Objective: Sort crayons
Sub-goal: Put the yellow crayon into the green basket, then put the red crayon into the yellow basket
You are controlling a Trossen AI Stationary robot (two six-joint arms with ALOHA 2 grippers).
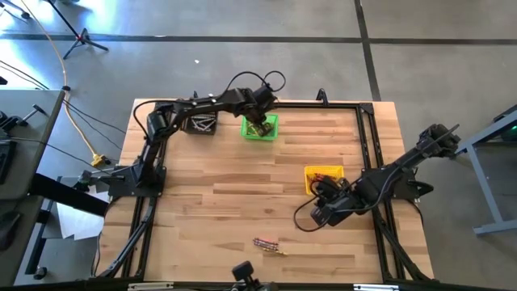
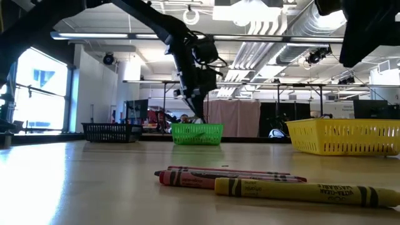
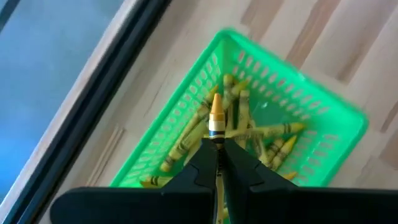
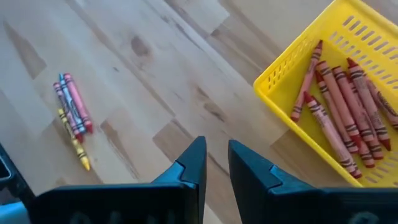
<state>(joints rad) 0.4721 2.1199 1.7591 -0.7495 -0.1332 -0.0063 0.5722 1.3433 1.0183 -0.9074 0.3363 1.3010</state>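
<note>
My left gripper (image 3: 217, 146) hangs over the green bin (image 1: 260, 128) at the table's far edge, shut on a yellow crayon (image 3: 216, 115). Several yellow crayons (image 3: 249, 134) lie in that bin. My right gripper (image 4: 216, 155) stands open above bare table beside the yellow bin (image 1: 323, 174), with nothing between its fingers. Several red crayons (image 4: 339, 102) lie in the yellow bin. A small bunch of loose crayons (image 1: 267, 245), red, blue and yellow, lies on the table near its front edge. My left gripper pinches the yellow crayon between its two fingers, with the fingers lying along it. The pointed end (image 3: 216, 134) sticks out past the fingertips toward the bin below. The crayon is lifted clear, above the crayons in the green bin.
A black bin (image 1: 202, 124) stands left of the green one at the far edge. A black frame (image 1: 367, 145) runs round the tabletop. Bare wood lies between the bins and the loose crayons (image 2: 250, 181).
</note>
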